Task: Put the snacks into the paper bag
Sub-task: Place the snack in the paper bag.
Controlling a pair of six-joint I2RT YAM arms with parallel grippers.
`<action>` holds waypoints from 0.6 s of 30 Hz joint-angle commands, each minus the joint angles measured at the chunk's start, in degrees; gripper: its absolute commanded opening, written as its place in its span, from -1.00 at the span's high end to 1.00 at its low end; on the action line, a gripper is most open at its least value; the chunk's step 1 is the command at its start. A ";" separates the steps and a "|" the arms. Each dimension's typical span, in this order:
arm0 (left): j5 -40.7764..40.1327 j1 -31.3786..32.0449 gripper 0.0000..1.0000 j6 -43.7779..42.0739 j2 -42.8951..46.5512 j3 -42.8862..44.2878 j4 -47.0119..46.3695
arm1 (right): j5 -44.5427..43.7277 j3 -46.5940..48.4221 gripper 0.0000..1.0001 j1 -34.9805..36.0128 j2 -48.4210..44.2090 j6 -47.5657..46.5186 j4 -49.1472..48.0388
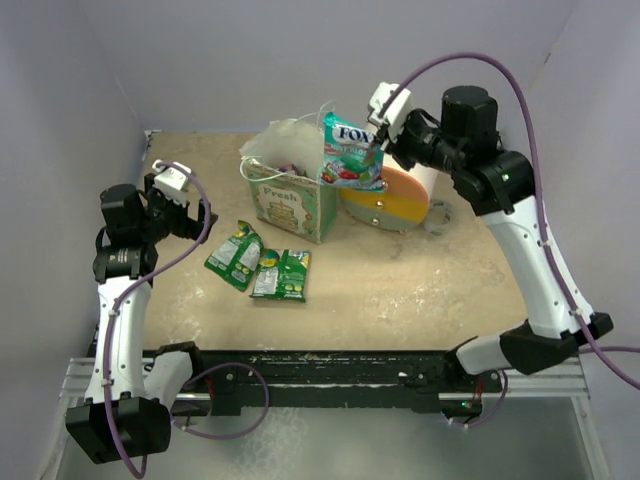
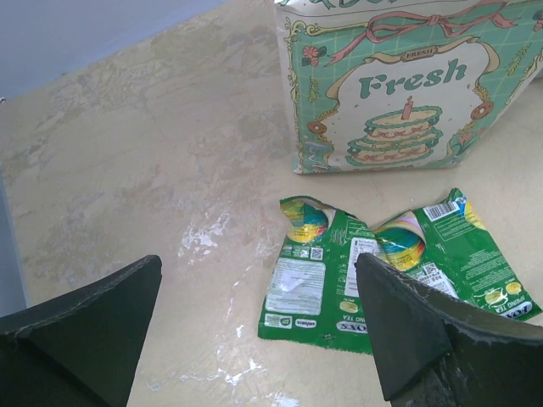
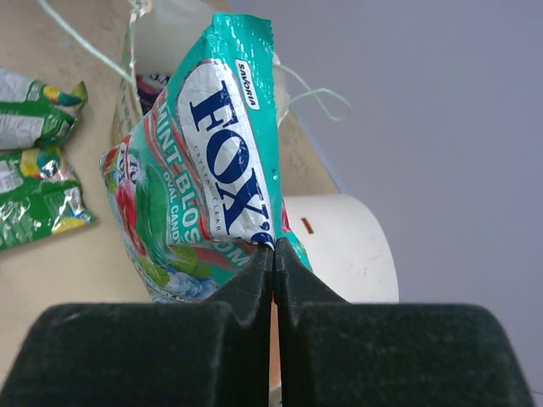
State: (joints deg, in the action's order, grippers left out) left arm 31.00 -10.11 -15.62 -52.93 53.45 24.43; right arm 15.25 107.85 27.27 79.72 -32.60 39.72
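Table [image 1: 420,280] of mottled beige holds everything, and the job looks partly done. The paper bag [image 1: 292,205] stands upright near the far middle, mouth open, its "Fresh" cake print facing the arms. Something purple shows inside the mouth in both the overhead and right wrist views, so at least one snack seems to be in it already; how many are in there cannot be told. Just to the bag's right sits a round white, orange and yellow drawer unit [image 1: 400,200], which plays no part in the task.

A teal packet [image 1: 350,150] lettered "FOX'S" hangs in the air above the bag's right edge, between the bag and the drawer unit. The right gripper [image 3: 273,250] pinches it by its right edge, fingers pressed tight together on the foil. It is not yet over the middle of the opening, so it needs to be carried a little leftward before being let go.

On the table just in front of the bag lie green packets [image 1: 235,255], one angled on the left and one or two more [image 1: 282,275] beside it; the exact count is hard to tell. These remain to be bagged. The left gripper [image 1: 190,218] hovers near them with fingers spread wide, holding nothing.
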 commanded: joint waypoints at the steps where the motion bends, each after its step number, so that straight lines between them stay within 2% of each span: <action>1: -0.21 -0.35 -0.98 0.15 -0.05 1.08 -2.41 | -2.17 8.13 1.00 0.17 4.01 5.32 -6.53; 11: -0.24 -0.30 -0.98 0.10 0.05 1.24 -1.94 | -11.87 18.80 1.00 4.89 15.78 8.47 -14.40; 18: 0.05 -0.34 -0.98 0.32 0.53 1.52 -1.80 | -17.07 21.63 1.00 7.55 22.58 8.70 -20.33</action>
State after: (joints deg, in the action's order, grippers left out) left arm 30.68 -10.11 -15.59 -53.19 53.45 24.47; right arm 2.66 125.84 33.65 100.88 -25.17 28.38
